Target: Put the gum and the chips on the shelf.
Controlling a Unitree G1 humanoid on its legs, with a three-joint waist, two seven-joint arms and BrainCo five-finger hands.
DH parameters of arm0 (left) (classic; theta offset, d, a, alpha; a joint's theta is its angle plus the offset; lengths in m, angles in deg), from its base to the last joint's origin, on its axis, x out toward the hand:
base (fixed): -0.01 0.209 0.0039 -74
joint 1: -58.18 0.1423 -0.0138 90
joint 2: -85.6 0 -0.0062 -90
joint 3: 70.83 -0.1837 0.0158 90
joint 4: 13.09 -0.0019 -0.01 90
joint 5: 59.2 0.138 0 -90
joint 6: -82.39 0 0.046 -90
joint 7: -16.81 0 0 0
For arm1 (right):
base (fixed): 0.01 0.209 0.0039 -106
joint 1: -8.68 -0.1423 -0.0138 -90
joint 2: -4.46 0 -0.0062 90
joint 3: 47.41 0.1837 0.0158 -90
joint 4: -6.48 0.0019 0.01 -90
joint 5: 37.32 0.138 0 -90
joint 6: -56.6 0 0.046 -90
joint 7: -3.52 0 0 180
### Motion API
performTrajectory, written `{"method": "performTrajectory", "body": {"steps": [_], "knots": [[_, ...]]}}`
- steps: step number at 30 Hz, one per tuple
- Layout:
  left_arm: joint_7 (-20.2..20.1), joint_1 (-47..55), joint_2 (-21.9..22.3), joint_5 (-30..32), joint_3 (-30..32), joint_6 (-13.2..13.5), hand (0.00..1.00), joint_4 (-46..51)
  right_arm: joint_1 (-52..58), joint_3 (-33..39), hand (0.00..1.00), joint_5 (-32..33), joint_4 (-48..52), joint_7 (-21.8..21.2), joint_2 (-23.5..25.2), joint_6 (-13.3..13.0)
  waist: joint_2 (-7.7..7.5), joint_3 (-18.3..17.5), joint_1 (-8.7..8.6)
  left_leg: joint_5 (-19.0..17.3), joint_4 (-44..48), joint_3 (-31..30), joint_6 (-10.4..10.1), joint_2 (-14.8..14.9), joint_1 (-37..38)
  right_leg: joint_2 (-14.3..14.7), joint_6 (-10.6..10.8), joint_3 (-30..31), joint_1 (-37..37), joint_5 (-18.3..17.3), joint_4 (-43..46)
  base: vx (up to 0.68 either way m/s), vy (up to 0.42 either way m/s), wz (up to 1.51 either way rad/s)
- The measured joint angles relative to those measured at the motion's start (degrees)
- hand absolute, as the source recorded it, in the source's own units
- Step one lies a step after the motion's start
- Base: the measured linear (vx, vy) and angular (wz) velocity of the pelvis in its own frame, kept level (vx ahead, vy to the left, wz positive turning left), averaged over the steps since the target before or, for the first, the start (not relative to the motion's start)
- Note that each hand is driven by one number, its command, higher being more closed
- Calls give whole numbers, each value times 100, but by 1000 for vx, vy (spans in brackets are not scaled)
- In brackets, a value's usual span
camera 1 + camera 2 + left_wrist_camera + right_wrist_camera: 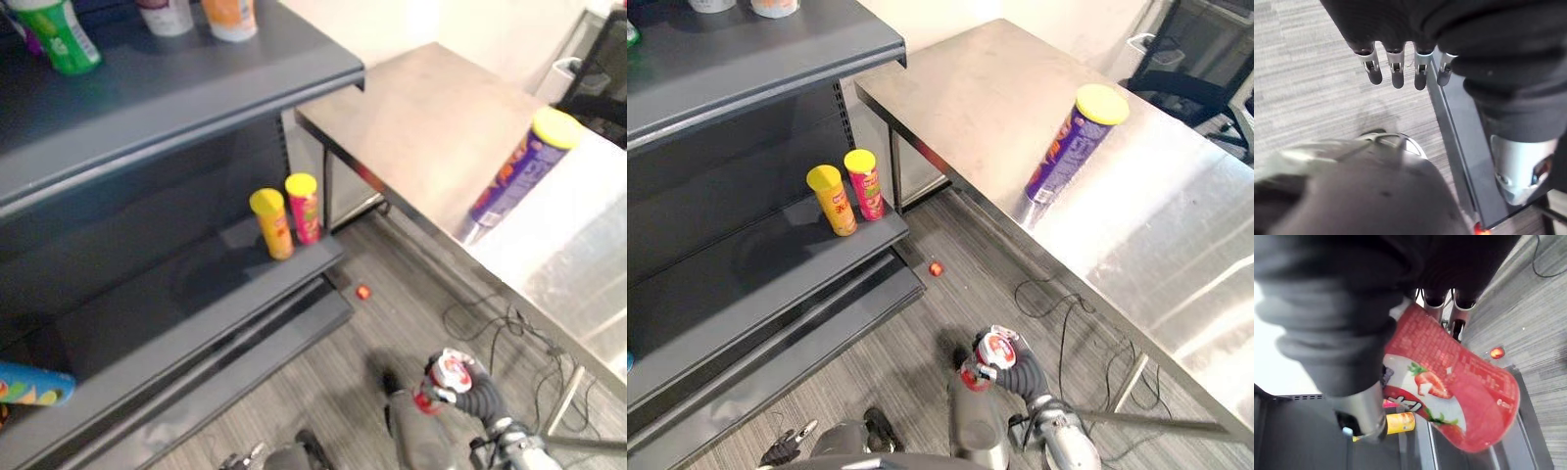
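Right hand (1021, 373) clenched round red strawberry-print gum tub (1449, 387); I'd lift toward dark grey metal shelf (725, 284) at ten o'clock, clearing its front lip. Left hand (1396, 68) released, idle.

Bright room, glare across the steel table (1176, 245) (shelf (725, 284) interior shadowed)

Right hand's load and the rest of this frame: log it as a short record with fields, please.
right hand: shut on a red strawberry-print tub, low above the grey floor
left hand: open, holding nothing
chips: tall purple can with a yellow lid, standing on the steel table
dark grey shelf: small yellow can and small pink can side by side on its lower board
floor item: small red object near the shelf's foot
remaining: tub and purple can not yet shelved
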Motion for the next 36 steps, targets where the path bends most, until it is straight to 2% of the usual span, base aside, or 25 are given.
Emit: {"method": "performTrajectory", "body": {"steps": [1, 2, 3, 4, 8, 11, 14, 15, 16, 19, 21, 23, 24, 26, 27, 29, 30, 31, 34, 36], "knots": [[20, 34, 23, 2, 117, 31, 0, 9, 262, -84, 100, 3, 187, -50, -30, 2, -109, -75, -6, -61, 9, -157, -103, -96, 129, -111, -1, -186, 131, 0, 50, 313, -221, 104], [21, 83, 34, 7, 149, 30, 0, 96, 477, -184, 100, 4, 323, -89, -56, 12, -200, -254, 25, -132, 39, -309, -218, -152, 203, -228, 204, -407, 263, -43, 93, 345, -250, 99], [18, 98, 111, 27, 164, 29, 0, 101, 439, -205, 100, 3, 329, -101, -102, 26, -98, -318, 53, -157, 60, -362, -260, -41, 220, -167, 196, -578, 269, -65, 237, 454, -290, 84], [4, 127, 283, 29, 264, 39, 0, 129, 374, -240, 100, 5, 467, -124, -206, 27, 180, -541, 86, -27, -78, -488, -384, 139, 180, -51, 103, -826, 257, -122, 294, 452, -245, 59], [-65, -30, 727, 28, 441, 49, 0, 207, -29, -9, 100, 13, 923, -166, -590, 21, 451, -760, 52, 593, -1084, -455, -510, 196, 426, -26, 85, -1273, 289, -130, 247, 304, -118, 69], [-117, -47, 742, 57, 480, 66, 0, 282, -399, 397, 100, 13, 1354, -201, -843, 10, 335, -849, 86, 753, -1432, -470, -603, 205, 554, 42, 51, -1321, 303, -152, 231, 103, -20, 15], [-185, 46, 626, 53, 477, 68, 0, 259, -810, 1758, 100, 175, 1948, -154, -976, -84, 118, -1084, 53, 856, -1614, -552, -617, 163, 526, 45, 44, -1304, 376, -157, 22, 49, 11, 14], [-234, 86, 520, 56, 511, 66, 0, 158, -1132, 2764, 100, 327, 2146, -96, -1081, -144, 1, -1217, 29, 884, -1704, -650, -626, 144, 530, 39, 44, -1300, 459, -157, -132, 45, 16, 15], [-269, 110, 485, 50, 555, 64, 0, 140, -1284, 3081, 100, 381, 2186, -87, -1145, -172, -41, -1252, 17, 896, -1733, -660, -626, 137, 554, 39, 43, -1286, 497, -156, -182, 43, 15, 12], [-322, 239, 445, 41, 824, 69, 0, 97, -2035, 4326, 100, 644, 2223, 84, -1607, -398, -137, -1458, -23, 947, -1913, -692, -661, 104, 693, 64, 43, -1132, 677, -156, -413, 0, 0, 0], [-336, 333, 442, 42, 923, 66, 0, 90, -2414, 4681, 100, 801, 2223, 158, -1904, -522, -149, -1579, -98, 1004, -2026, -739, -659, 75, 707, 55, 43, -1108, 733, -157, -535, -4, -1, 9], [-413, 441, 438, 41, 962, 66, 0, 90, -2943, 4978, 100, 1022, 2173, 279, -2439, -711, -125, -1697, -152, 1138, -2267, -784, -665, 24, 745, 39, 43, -1075, 762, -157, -659, -18, -1, 12], [-436, 457, 439, 41, 976, 66, 0, 90, -3081, 4965, 100, 1075, 2122, 293, -2573, -764, -120, -1706, -149, 1169, -2318, -786, -661, 16, 767, 40, 43, -1074, 765, -157, -665, -33, -4, 3], [-462, 486, 433, 43, 968, 66, 0, 90, -3720, 4631, 100, 1211, 1760, 332, -3260, -855, -104, -1732, -136, 1216, -2369, -859, -665, 13, 801, 38, 43, -1087, 829, -158, -668, -53, -13, 12], [-480, 491, 434, 43, 959, 66, 0, 90, -3873, 4461, 100, 1247, 1621, 375, -3448, -895, -97, -1741, -138, 1227, -2370, -921, -666, 12, 801, 33, 43, -1102, 855, -158, -671, -47, -17, 23], [-499, 503, 431, 41, 837, 66, 0, 95, -4677, 3513, 100, 1257, 931, 450, -4127, -932, -68, -1810, -70, 1276, -2373, -1049, -666, 12, 785, 32, 43, -1181, 902, -158, -670, -41, -32, 26], [-502, 500, 430, 40, 794, 65, 0, 97, -4871, 3270, 100, 1258, 747, 458, -4267, -927, -60, -1815, -49, 1287, -2373, -1095, -666, 13, 786, 30, 43, -1208, 930, -158, -672, -54, -43, 30], [-508, 502, 420, 39, 712, 66, 0, 100, -5224, 2827, 100, 1256, 391, 466, -4517, -907, -38, -1841, 43, 1317, -2375, -1178, -662, 16, 779, 22, 42, -1260, 968, -158, -678, -49, -36, 39], [-517, 507, 398, 40, 574, 61, 0, 102, -6052, 1805, 100, 1227, -383, 487, -4812, -901, 19, -1951, 208, 1428, -2380, -1454, -662, 11, 641, -9, 39, -1416, 998, -156, -721, -31, -22, 43], [-527, 502, 356, 40, 499, 54, 0, 103, -6411, 1278, 100, 1228, -807, 495, -4836, -873, 31, -1971, 331, 1490, -2380, -1611, -668, 26, 589, -11, 35, -1534, 1053, -153, -759, -30, -30, 39]]}}
